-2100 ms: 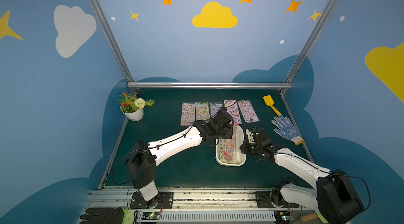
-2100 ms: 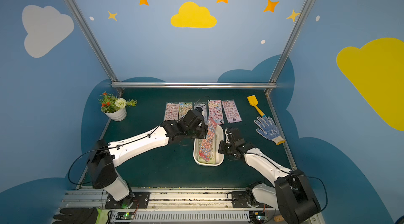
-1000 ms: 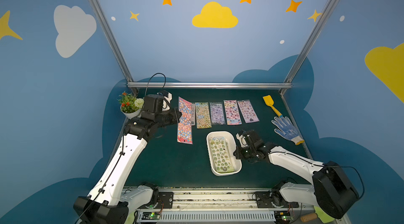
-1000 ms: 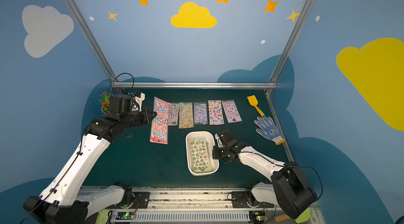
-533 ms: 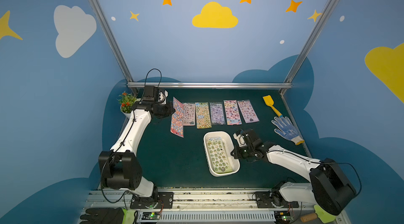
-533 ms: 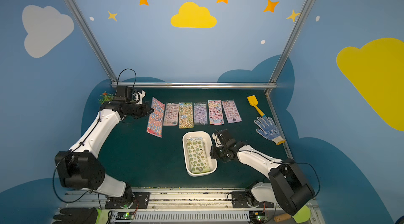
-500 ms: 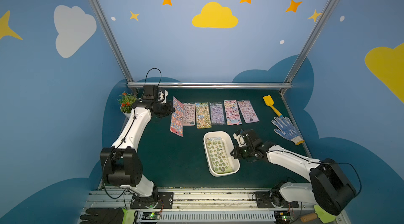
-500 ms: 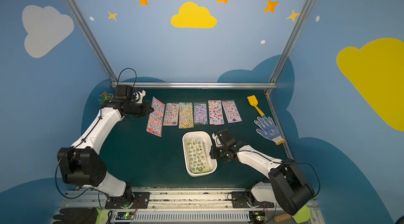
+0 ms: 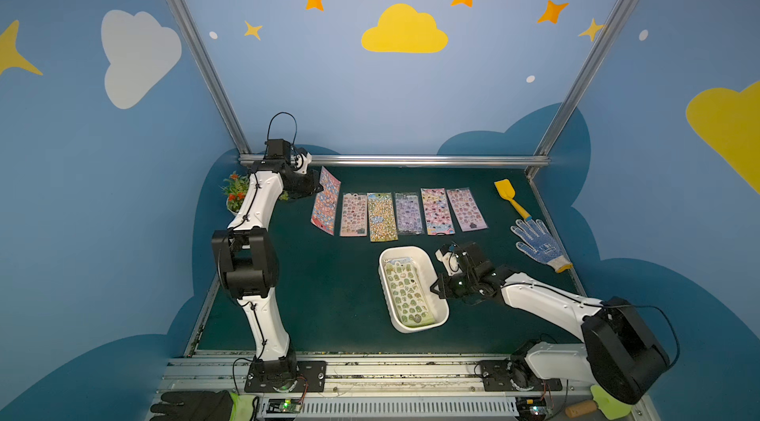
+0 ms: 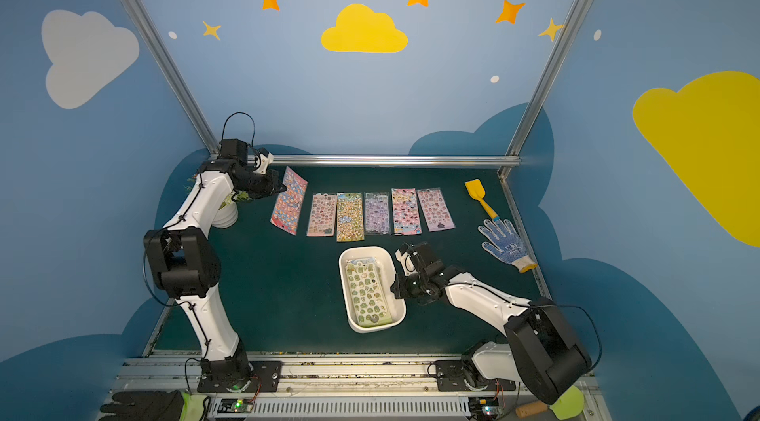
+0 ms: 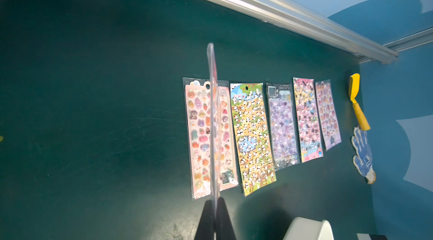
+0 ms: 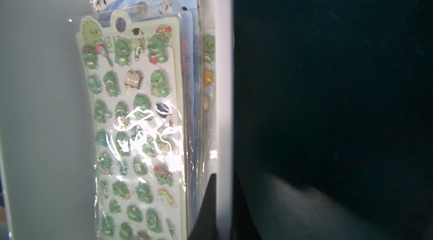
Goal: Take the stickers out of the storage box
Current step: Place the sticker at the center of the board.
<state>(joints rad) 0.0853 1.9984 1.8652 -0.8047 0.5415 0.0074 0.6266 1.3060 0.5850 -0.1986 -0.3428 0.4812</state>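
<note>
Sticker sheet, orange-pink, hangs pinched in the closed left gripper at far left, beside a row of five flat sheets; right gripper clamps the right rim of the storage box, green dinosaur stickers stacked inside

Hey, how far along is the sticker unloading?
Done: five stickers lie in a row. In hand: the left gripper is shut on a sixth sheet, tilted at the row's left end; the right gripper clamps the storage box rim. Left: a stack topped by a green sheet in the box.
</note>
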